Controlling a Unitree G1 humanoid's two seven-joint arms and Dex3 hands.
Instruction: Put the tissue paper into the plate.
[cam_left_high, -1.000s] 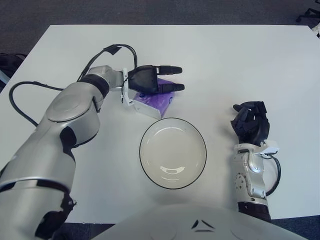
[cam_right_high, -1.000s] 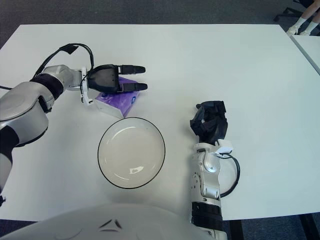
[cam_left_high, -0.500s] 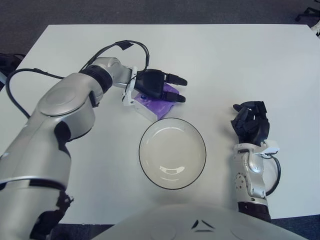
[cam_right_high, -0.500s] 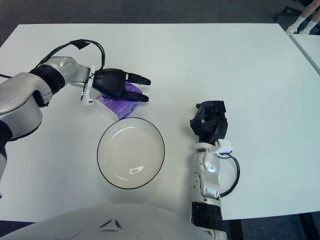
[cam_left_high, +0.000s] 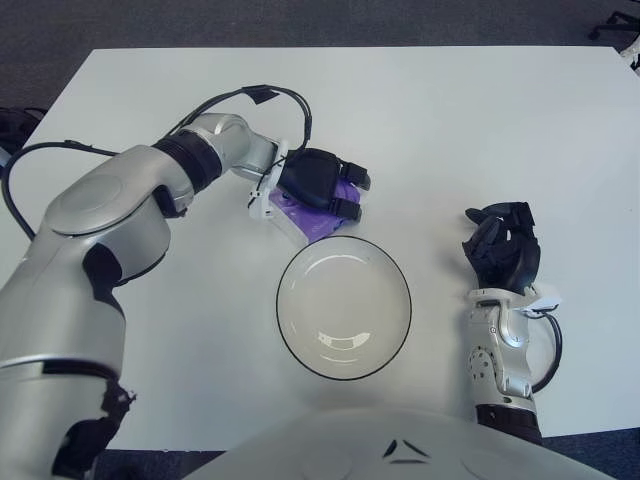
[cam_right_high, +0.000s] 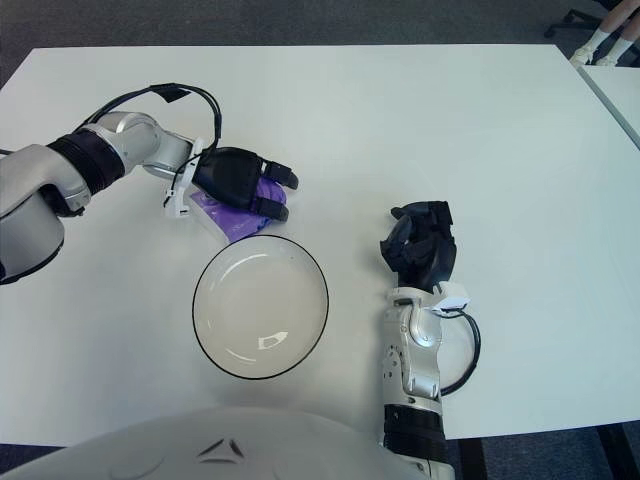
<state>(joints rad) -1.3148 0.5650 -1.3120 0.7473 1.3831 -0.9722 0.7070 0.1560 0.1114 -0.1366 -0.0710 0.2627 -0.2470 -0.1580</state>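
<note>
Landmark: plate (cam_left_high: 344, 306), white with a dark rim, on the white table (cam_left_high: 480, 120).

Tissue paper (cam_left_high: 312, 214): purple pack, just beyond the plate's far-left rim, close beside it; whether they touch I cannot tell. Long axis runs diagonally, from near-left to far-right.

My left hand (cam_left_high: 322, 182): directly over the pack, palm down, fingers (cam_left_high: 347, 208) curled across its top and down its right-hand end, grasping it. The nearer hand by far.

My right hand (cam_left_high: 503, 245): right of the plate, well apart from the pack, fingers clenched, holding nothing.

Judgement: the carry is short, toward me and slightly right.
</note>
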